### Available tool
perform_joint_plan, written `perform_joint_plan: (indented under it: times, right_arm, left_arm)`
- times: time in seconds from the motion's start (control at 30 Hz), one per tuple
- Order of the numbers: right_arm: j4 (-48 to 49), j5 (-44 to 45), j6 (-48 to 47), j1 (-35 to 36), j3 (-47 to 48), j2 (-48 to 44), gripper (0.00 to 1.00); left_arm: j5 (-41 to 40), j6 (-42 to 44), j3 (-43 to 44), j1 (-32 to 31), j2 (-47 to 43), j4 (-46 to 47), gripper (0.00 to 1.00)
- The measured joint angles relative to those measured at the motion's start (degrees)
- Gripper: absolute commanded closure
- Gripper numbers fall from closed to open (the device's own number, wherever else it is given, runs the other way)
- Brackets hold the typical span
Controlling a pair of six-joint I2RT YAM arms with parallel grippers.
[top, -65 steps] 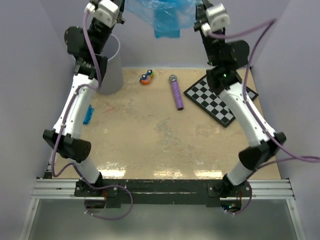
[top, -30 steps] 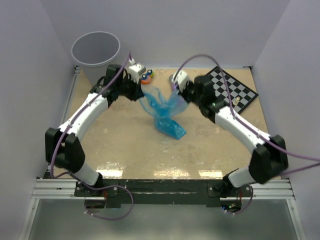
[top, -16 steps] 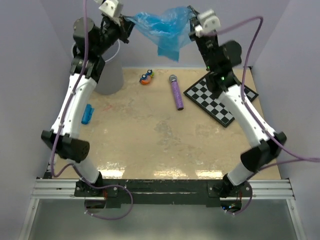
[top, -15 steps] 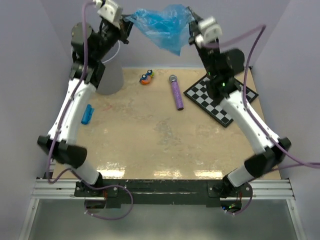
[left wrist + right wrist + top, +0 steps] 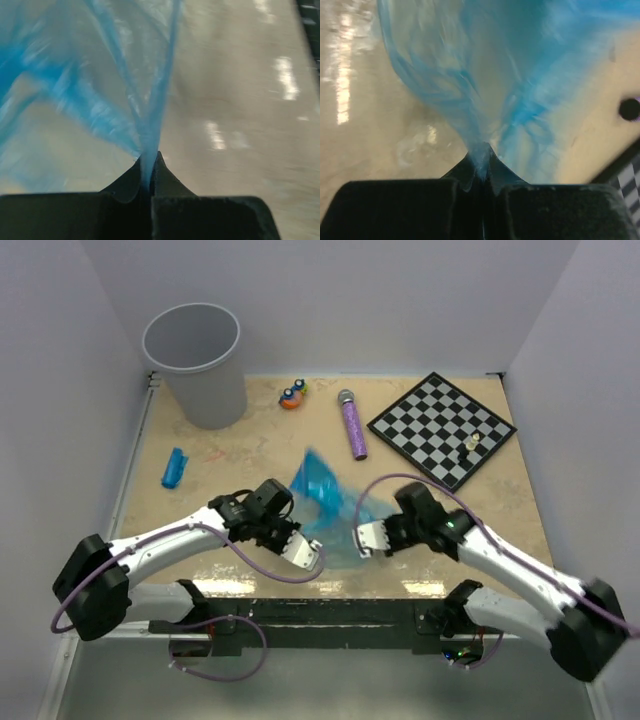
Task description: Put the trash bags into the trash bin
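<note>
A wide floppy blue trash bag lies spread over the near middle of the table. My left gripper is shut on its left edge, and the film is pinched between the fingertips in the left wrist view. My right gripper is shut on its right edge, pinched the same way in the right wrist view. A second trash bag, a short blue roll, lies at the left side. The grey trash bin stands upright at the back left, far from both grippers.
A purple microphone lies at the back middle. A small orange and blue toy sits beside it. A chessboard with a small piece on it lies at the back right. The table's front edge is just below the grippers.
Half a second ago both grippers held the bag stretched high at the back near the bin. Now both are low near the table's front edge, still holding the bag.
</note>
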Motion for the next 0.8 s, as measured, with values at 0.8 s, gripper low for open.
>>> perform_joint_plan:
  times: [0.8]
  right_arm:
    - [29.0, 16.9, 44.6, -6.8, 16.1, -1.4, 1.0]
  left_arm:
    - [23.6, -44.8, 14.5, 16.7, -1.5, 0.1, 0.89]
